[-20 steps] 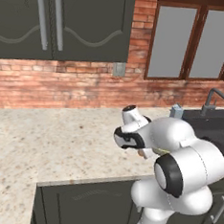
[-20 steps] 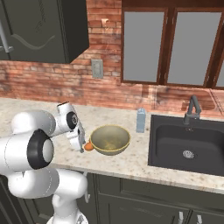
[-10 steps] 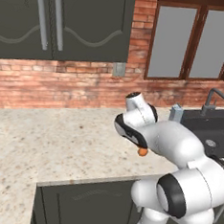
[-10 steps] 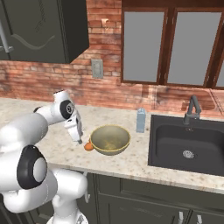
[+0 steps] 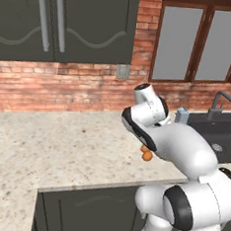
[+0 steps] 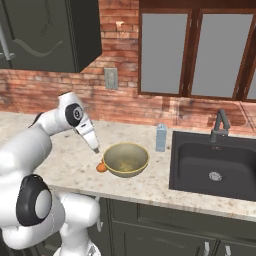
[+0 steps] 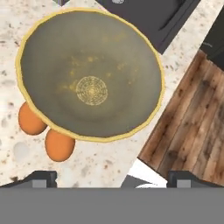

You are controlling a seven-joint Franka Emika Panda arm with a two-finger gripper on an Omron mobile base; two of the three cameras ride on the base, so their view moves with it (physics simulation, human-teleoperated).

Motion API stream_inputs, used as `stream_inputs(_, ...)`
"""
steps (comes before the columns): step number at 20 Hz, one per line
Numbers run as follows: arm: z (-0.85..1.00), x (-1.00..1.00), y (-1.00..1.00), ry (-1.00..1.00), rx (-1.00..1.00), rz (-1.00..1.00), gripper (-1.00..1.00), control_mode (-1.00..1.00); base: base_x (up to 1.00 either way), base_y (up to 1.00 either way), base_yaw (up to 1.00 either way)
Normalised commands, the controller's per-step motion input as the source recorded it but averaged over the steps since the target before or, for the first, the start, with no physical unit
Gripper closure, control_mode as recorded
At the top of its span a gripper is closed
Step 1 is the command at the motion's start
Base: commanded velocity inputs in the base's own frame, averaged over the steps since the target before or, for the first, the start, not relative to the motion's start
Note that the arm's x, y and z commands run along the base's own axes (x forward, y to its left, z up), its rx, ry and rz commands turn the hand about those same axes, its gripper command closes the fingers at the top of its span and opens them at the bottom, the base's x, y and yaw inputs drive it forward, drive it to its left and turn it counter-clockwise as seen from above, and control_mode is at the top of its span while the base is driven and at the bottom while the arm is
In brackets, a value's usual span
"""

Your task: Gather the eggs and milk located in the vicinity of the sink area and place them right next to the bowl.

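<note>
Dark-fingered gripper (image 7: 112,177) hangs spread wide and empty above the wide olive-tan bowl (image 7: 91,72). Two orange-brown oval eggs (image 7: 59,145) lie touching its rim on the speckled counter (image 7: 100,164).

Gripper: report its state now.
Gripper: open, holding nothing, above the bowl and two eggs.
</note>
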Motion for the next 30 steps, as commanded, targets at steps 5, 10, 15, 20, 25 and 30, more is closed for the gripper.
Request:
stream_inputs(5,-0.02,0.01,-0.97,-0.11,0.0,0.41,-1.0,-1.0,0.0,0.0,0.0)
stream_inputs(10,-0.06,0.16,-1.0,-0.07,0.04,0.41,-1.0,-1.0,0.0,0.0,0.0)
stream_inputs(15,0.34,0.21,-0.97,0.02,0.17,0.27,-1.0,-1.0,0.0,0.0,0.0)
stream_inputs(20,0.59,0.08,-0.52,0.11,0.24,0.15,-1.0,-1.0,0.0,0.0,0.0)
stream_inputs(25,0.37,0.31,-0.31,0.21,0.26,0.12,-1.0,-1.0,0.0,0.0,0.0)
stream_inputs(30,0.19,0.61,-0.2,0.32,0.2,0.05,-1.0,-1.0,0.0,0.0,0.0)
